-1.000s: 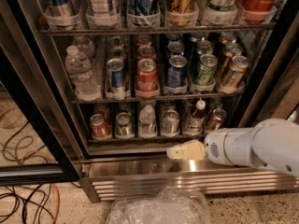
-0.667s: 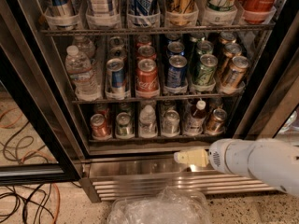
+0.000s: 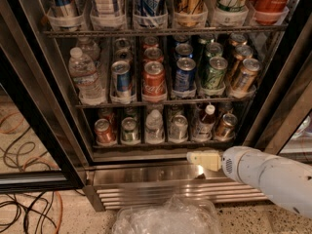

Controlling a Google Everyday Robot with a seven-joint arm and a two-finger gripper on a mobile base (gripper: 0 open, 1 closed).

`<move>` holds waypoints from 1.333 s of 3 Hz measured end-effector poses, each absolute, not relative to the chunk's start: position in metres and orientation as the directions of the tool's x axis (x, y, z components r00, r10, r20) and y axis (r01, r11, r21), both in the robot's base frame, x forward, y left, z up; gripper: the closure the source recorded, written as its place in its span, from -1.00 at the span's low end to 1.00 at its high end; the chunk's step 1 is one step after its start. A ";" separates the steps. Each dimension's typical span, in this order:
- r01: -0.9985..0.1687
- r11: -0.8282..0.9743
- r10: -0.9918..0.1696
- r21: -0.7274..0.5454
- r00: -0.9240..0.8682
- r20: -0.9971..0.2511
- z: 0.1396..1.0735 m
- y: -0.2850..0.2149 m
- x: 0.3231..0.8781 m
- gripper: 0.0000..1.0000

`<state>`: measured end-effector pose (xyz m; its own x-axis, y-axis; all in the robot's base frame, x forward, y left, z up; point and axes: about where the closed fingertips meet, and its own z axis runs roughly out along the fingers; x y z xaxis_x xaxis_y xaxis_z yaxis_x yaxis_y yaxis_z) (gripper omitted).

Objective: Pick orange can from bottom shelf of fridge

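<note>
The orange can (image 3: 225,126), short with coppery orange-brown sides and a silver top, stands at the right end of the bottom shelf (image 3: 161,143) of the fridge (image 3: 146,174). My gripper (image 3: 196,159), cream-coloured on a white arm, hovers in front of the fridge's steel sill. It is below the shelf and a little left of the orange can, not touching it. A short red can (image 3: 104,130) stands at the shelf's left end. Between them stand silver cans and small bottles.
Taller racks above hold full-size cans and a water bottle (image 3: 85,77). The black-framed glass door (image 3: 34,130) stands open at left, with cables (image 3: 29,208) on the floor. A clear plastic container (image 3: 165,218) lies on the floor below the louvred grille (image 3: 161,191).
The white arm has dropped lower and tilted. The gripper tip has shifted slightly right and stays in front of the sill. The cans have not moved.
</note>
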<state>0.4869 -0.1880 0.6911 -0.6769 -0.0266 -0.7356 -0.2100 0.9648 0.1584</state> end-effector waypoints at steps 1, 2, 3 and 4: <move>-0.172 0.965 0.032 0.199 -0.674 -0.738 0.681 -0.191 0.494 -0.63; -0.120 0.968 0.082 0.218 -0.675 -0.734 0.664 -0.201 0.501 -0.26; -0.082 0.976 0.095 0.202 -0.673 -0.734 0.641 -0.213 0.509 -0.20; -0.036 0.989 0.087 0.146 -0.656 -0.750 0.625 -0.229 0.515 -0.24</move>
<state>0.5153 -0.2293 0.6251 -0.6557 0.0870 -0.7500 -0.0362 0.9886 0.1463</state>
